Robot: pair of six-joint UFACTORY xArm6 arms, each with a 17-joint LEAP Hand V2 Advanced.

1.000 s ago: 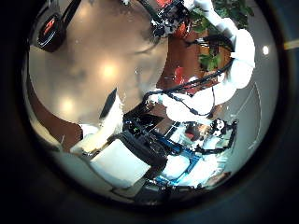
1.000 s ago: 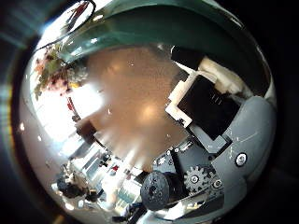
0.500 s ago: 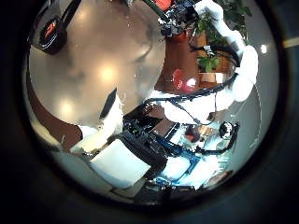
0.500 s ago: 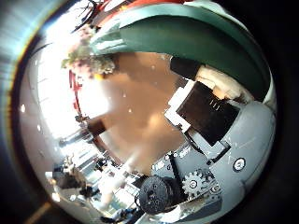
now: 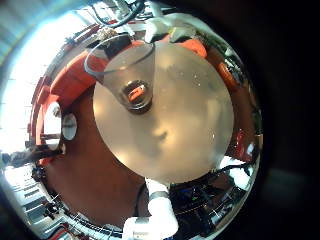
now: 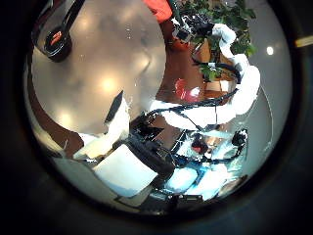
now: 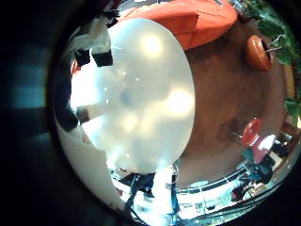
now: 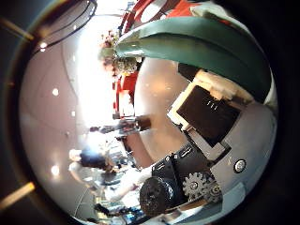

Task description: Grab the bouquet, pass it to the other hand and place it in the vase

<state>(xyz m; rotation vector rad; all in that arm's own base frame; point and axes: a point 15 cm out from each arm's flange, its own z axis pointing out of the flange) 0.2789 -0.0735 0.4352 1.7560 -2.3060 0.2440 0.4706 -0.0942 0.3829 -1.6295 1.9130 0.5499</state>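
Note:
The bouquet [image 8: 178, 42] fills much of the right thumb side palm view, its long wrap running across the palm and its flower heads [image 8: 117, 52] at the far end. My right hand [image 8: 208, 105] is curled against the wrap and holds it. My left hand [image 6: 115, 147] hangs over the table with relaxed fingers and holds nothing. The right arm [image 6: 235, 78] shows beyond the table's edge.
The round table also shows in the right little finger side palm view [image 7: 141, 104], well below that palm. A curved sofa [image 5: 60, 90] runs around the table. Potted plants [image 6: 230, 15] stand behind the right arm.
The right palm view has swung off the table toward the room, with the bouquet still across the palm. In the left thumb view the right arm has moved lower in the picture.

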